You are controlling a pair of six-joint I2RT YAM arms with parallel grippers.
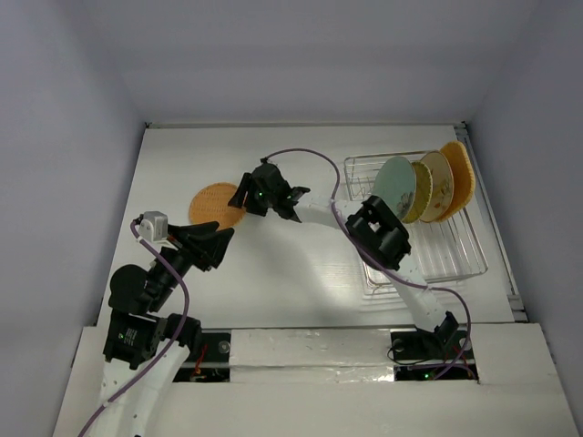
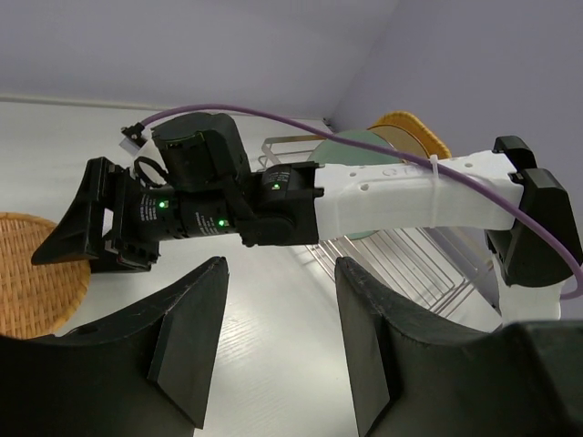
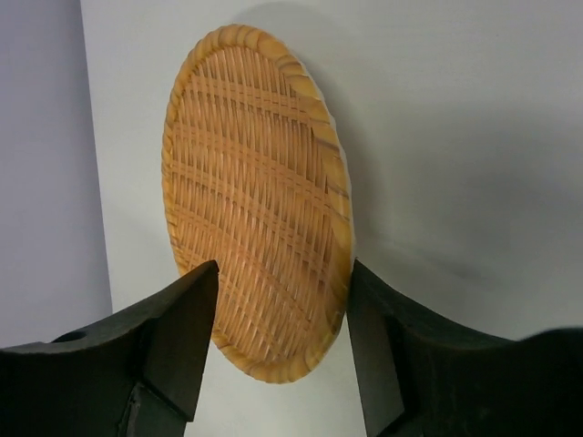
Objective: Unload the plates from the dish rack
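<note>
My right gripper [image 1: 240, 197] reaches across to the left half of the table [image 1: 301, 269], and its 2 fingers stand apart with nothing clamped between them. The round orange woven plate [image 1: 213, 205] lies flat on the white surface, left of the table's middle and about halfway between the near and far edges. In my right wrist view the plate [image 3: 255, 182] stretches away just beyond my fingertips, and its nearest rim sits in the gap between the 2 fingers [image 3: 178, 337]; the left finger covers a little of that rim, while the right finger stands just beside it. Whether either finger touches the weave I cannot tell. My left gripper [image 1: 221, 238] hovers near the same plate, on its near side, fingers also apart and holding nothing; from its wrist camera I see the empty gap [image 2: 278, 269], with the plate [image 2: 32, 273] at the left and my right gripper [image 2: 68, 232] just beside the plate's rim. The dish rack [image 1: 446, 253] sits along the table's right edge, well apart from both grippers. 4 plates stand on edge in its far part: the pale green one [image 1: 396, 187] nearest the table's middle, then the yellow-green [image 1: 422, 202], the cream floral [image 1: 438, 187] and the rounded-square orange woven one [image 1: 459, 171] nearest the far right corner.
</note>
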